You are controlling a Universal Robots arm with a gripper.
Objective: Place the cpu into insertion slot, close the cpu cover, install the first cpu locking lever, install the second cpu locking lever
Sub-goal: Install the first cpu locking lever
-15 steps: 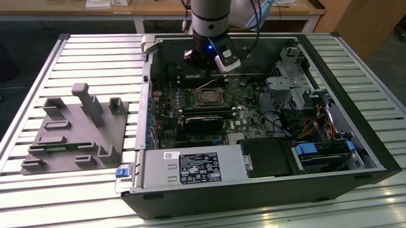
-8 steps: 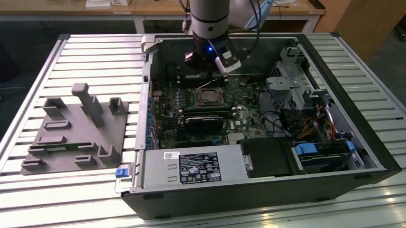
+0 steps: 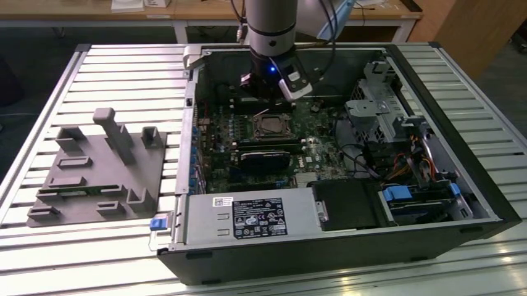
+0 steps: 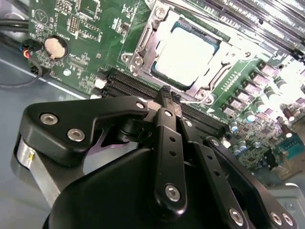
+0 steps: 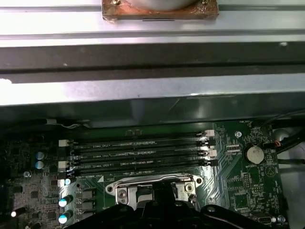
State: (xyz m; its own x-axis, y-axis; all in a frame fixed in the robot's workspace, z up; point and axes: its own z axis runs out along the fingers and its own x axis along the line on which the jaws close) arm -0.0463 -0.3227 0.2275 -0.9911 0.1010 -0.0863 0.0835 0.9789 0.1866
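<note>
Currently: cpu point(image 4: 187, 51) seated in the insertion slot point(image 4: 135, 61) near the middle of the green motherboard point(image 4: 76, 28), with the cpu cover point(image 4: 209, 78) lying flat around it. Claw point(image 4: 167, 94), fingers pressed together and holding nothing, poised just beside the slot's edge, over the black memory slots point(image 4: 128, 86).
</note>
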